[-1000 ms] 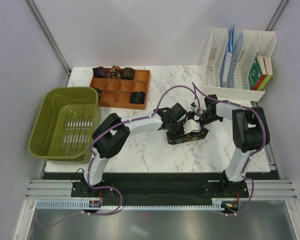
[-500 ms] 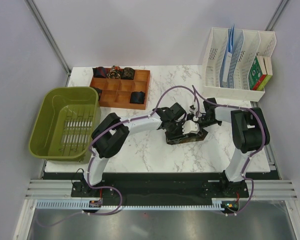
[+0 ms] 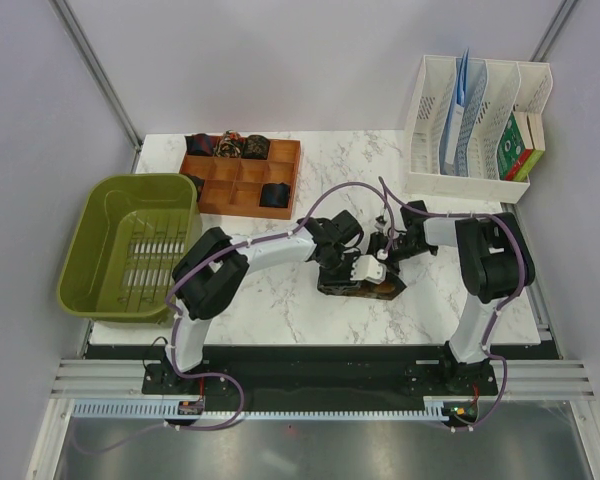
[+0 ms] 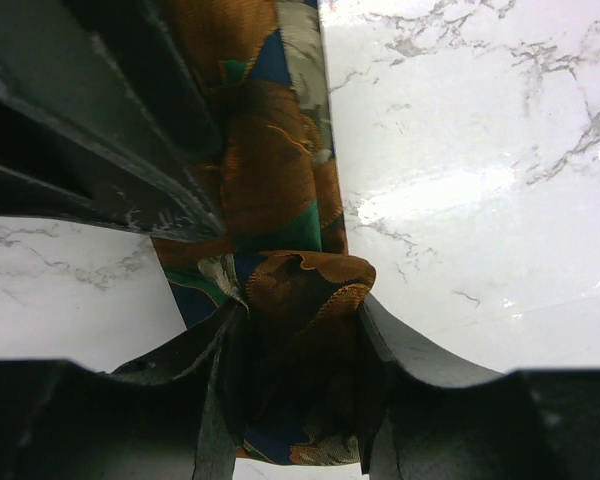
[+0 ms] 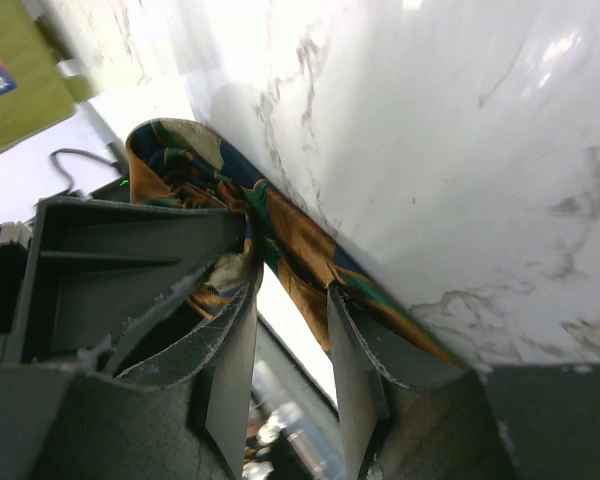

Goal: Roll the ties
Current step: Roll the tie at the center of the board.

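So it looks mid-roll: left pincer (image 4: pixel 295 350) pinches the bunched tie (image 3: pixel 365 290) lying mid-surface (image 3: pixel 280 305), right pincer (image 5: pixel 290 340) sits narrow around its strip (grip unclear), and next probably needs another tight turn.

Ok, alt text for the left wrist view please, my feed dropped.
The left gripper pinches a bunched fold of the patterned tie, orange-brown with green and blue. The tie runs away over the white marble table. A dark machine part fills the upper left.
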